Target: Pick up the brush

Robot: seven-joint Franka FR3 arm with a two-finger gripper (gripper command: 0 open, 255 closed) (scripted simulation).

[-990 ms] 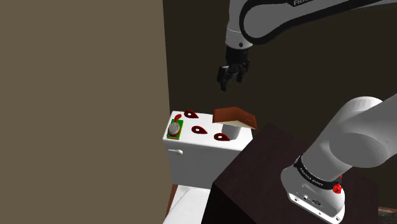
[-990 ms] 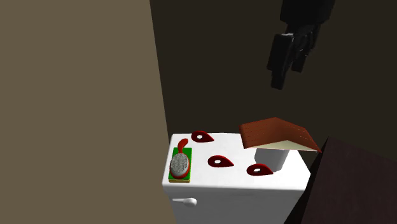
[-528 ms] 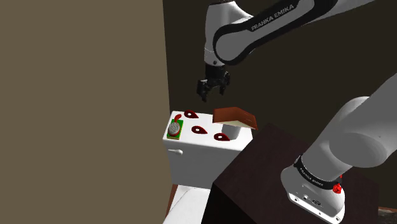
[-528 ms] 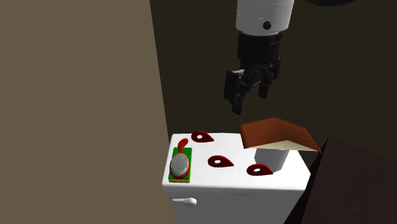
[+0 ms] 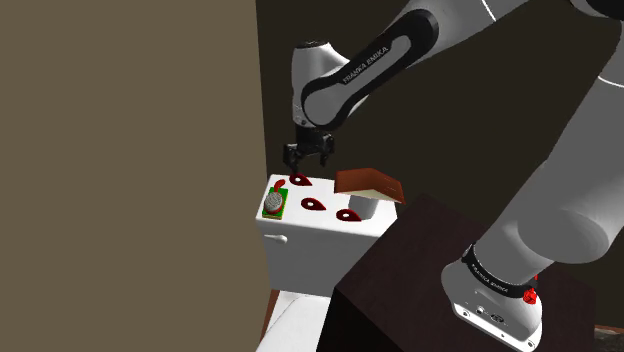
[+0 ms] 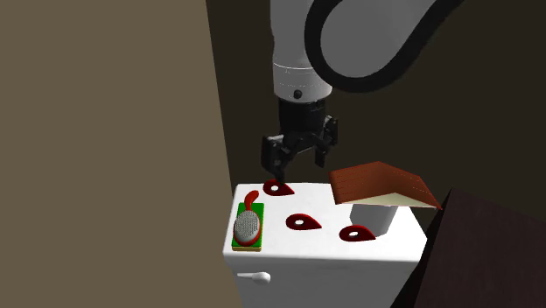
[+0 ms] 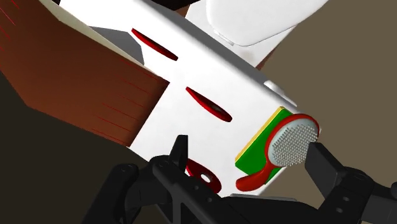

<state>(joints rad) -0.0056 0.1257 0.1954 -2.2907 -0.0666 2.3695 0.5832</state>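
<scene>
The brush [image 6: 248, 224] has a red handle and a round grey bristle head. It lies on a green and yellow pad [image 6: 237, 241] at the left end of a white tank lid [image 6: 324, 258]. My black gripper [image 6: 297, 157] hangs open just above the lid's back edge, over a red teardrop piece [image 6: 278, 187], behind and to the right of the brush. In the shoulder view the gripper [image 5: 309, 160] is up and to the right of the brush [image 5: 272, 203]. In the wrist view the brush [image 7: 289, 143] lies close to one fingertip [image 7: 316, 154], and nothing is held.
Two more red teardrop pieces [image 6: 303, 222] [image 6: 356, 233] lie on the lid. A brown slab [image 6: 383, 184] rests on a white cylinder at the lid's right end. A tan wall [image 5: 130, 170] stands close on the left, and the dark stand [image 5: 400, 290] is at the lower right.
The arm swung down and toward the shoulder view's left, from high above the brown slab to just over the lid's back edge. The fingers stayed open.
</scene>
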